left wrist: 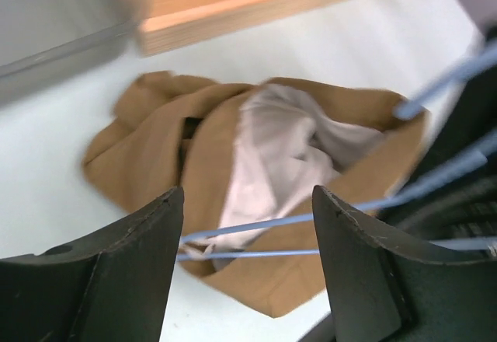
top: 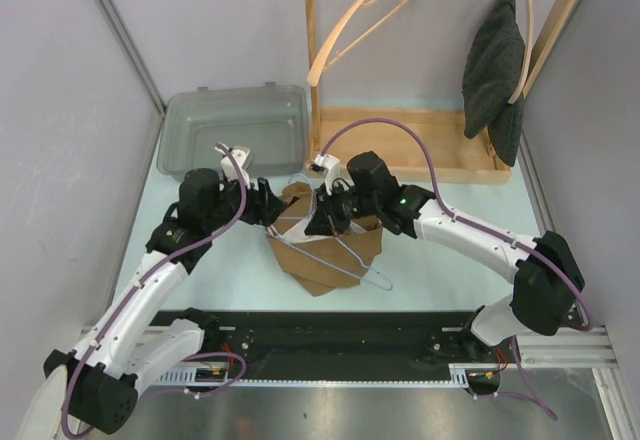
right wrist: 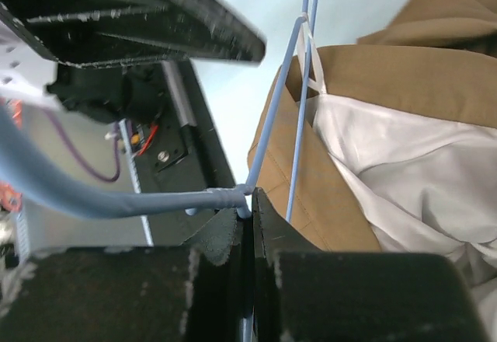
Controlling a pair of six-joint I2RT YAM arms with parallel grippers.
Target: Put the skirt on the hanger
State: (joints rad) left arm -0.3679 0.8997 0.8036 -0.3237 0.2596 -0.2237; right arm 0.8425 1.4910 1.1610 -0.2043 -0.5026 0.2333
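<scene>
Bright, even light is pouring down from overhead in the top view, and only soft shadows are falling on the table (top: 250, 290). The steel strip (top: 330, 415) at the near edge is glinting dully. The walls (top: 60, 80) are leaning inward at the edges. In the left wrist view the wooden base (left wrist: 264, 4) is dissolving into blur, the skirt (left wrist: 155, 155) is looking soft, and the fingers (left wrist: 101, 280) of the left gripper (left wrist: 247, 194) are sitting dark. In the right wrist view the hanger (right wrist: 155, 202) is smearing near the lens, the white lining (right wrist: 404, 163) is nearly washing out, and the fingers (right wrist: 210, 295) of the right gripper (right wrist: 247, 218) are reading almost black.
</scene>
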